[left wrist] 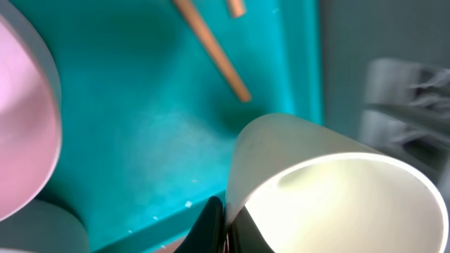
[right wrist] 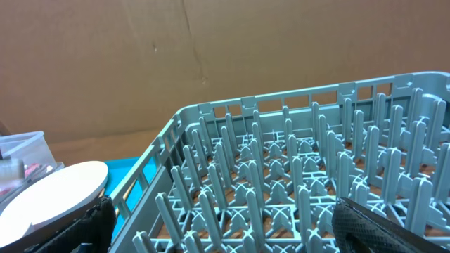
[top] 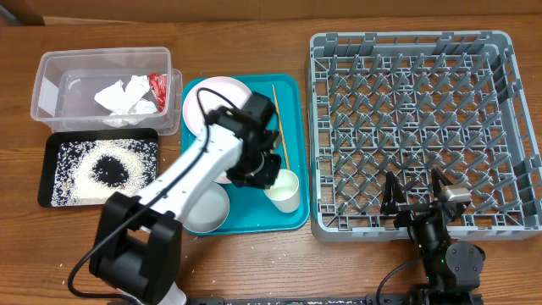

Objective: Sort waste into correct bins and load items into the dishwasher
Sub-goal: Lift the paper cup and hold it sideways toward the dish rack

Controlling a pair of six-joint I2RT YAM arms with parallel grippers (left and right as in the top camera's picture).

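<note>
My left gripper [top: 273, 176] is shut on the rim of the small white cup [top: 284, 191], which is tilted over the teal tray [top: 292, 114]. In the left wrist view the fingers [left wrist: 225, 226] pinch the cup wall [left wrist: 330, 190]. Two chopsticks [top: 278, 127] lie on the tray behind it, also in the left wrist view [left wrist: 211, 49]. The pink plate [top: 212, 102] lies at the tray's back. The pink bowl [left wrist: 21, 119] is mostly hidden under my arm. The grey-green bowl [top: 207, 210] stands at the tray's front. My right gripper [top: 412, 196] is open and empty over the front edge of the grey dish rack [top: 406, 51], its fingers [right wrist: 235, 232] spread above the pegs.
The clear tub [top: 51, 93] at the back left holds the white napkin [top: 123, 97] and the red scrap [top: 158, 85]. The black tray [top: 47, 169] in front of it holds white rice and dark grains. The rack [right wrist: 211, 119] holds no dishes.
</note>
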